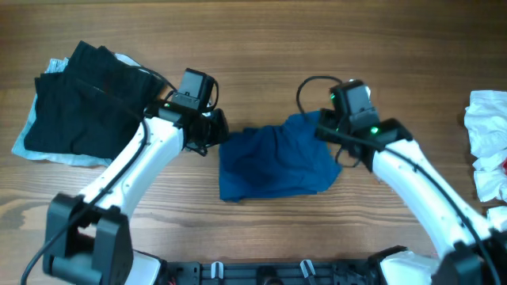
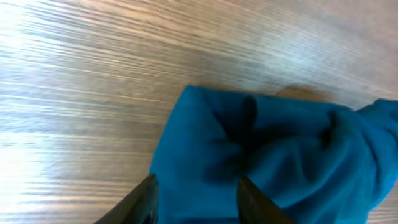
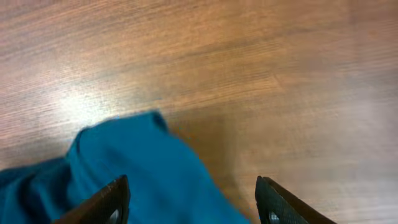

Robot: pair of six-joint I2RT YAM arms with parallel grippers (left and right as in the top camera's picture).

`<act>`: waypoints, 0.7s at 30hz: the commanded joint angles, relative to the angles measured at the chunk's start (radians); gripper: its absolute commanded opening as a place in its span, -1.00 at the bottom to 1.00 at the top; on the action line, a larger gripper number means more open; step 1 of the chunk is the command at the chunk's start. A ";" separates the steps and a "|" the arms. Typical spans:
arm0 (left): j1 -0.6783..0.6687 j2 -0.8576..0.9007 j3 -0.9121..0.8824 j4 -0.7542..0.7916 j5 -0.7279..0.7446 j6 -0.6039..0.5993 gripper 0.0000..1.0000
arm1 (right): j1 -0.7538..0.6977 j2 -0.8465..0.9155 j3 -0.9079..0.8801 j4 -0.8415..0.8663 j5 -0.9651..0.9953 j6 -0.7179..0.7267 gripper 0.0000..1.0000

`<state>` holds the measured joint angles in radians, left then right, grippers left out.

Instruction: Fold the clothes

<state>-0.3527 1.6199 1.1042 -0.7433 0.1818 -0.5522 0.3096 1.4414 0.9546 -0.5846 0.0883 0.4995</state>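
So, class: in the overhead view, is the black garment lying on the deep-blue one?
No, the black garment lies far left, apart from the deep-blue garment at centre.

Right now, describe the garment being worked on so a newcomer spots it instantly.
Start at the middle of the wooden table. There lies a rumpled, plain deep-blue cloth garment. Its colour sets it apart: the neighbours are a black cloth pile at far left and white-and-red cloth at the right edge.

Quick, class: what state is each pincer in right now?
Left pincer: open, over the blue garment.
Right pincer: open, holding nothing.
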 commanded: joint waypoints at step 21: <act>-0.016 0.153 -0.035 -0.043 -0.221 0.060 -0.92 | -0.134 0.221 0.014 0.012 -0.134 -0.135 -0.91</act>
<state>-0.3687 1.7546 1.1007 -0.7696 0.0525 -0.4805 0.1944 1.6829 0.9562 -0.5640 -0.1017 0.3317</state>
